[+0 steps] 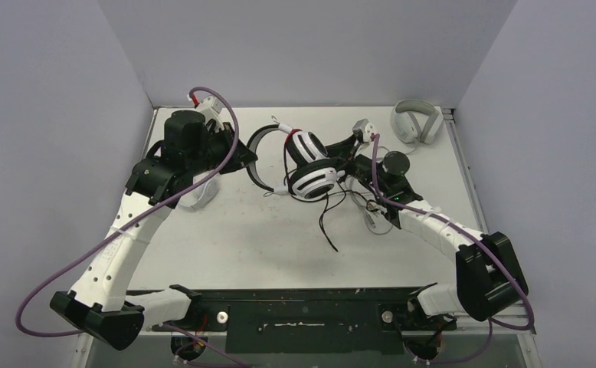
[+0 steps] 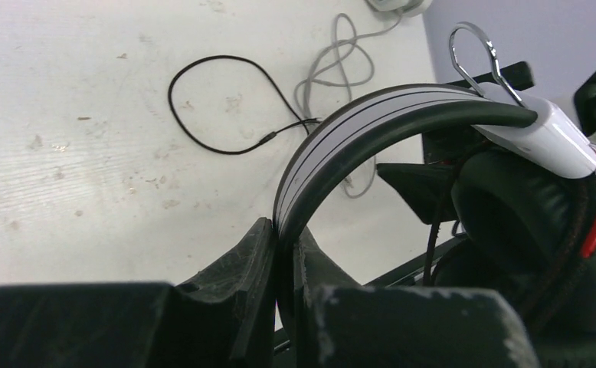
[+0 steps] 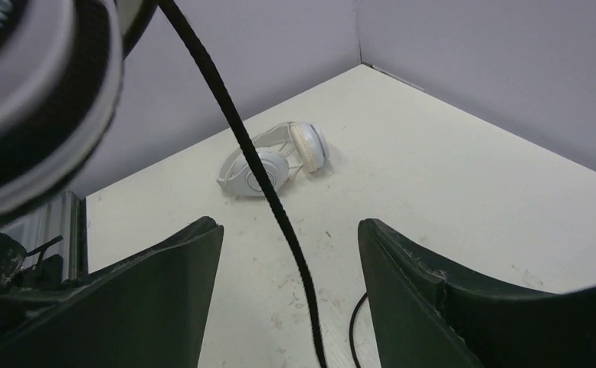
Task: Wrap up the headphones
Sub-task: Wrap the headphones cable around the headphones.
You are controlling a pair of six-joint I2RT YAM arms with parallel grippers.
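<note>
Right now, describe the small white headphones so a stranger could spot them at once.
Go to the table's far right corner. The small white headphones lie there on the tabletop, alone. Unlike the black-and-white headset gripped by the left claw at mid-table, they are all white and nothing holds them.

**Headset mid-table, small pair in the far corner**

The headset (image 1: pixel 309 165) is held over the middle of the table (image 1: pixel 234 245), between the grippers. The left gripper (image 2: pixel 283 239), on its left, is clamped on the headband (image 2: pixel 356 126). The right gripper (image 3: pixel 289 226), on its right, is parted around the cable (image 3: pixel 268 184). The small pair (image 1: pixel 416 121) lies in the far right corner, well apart.
</note>
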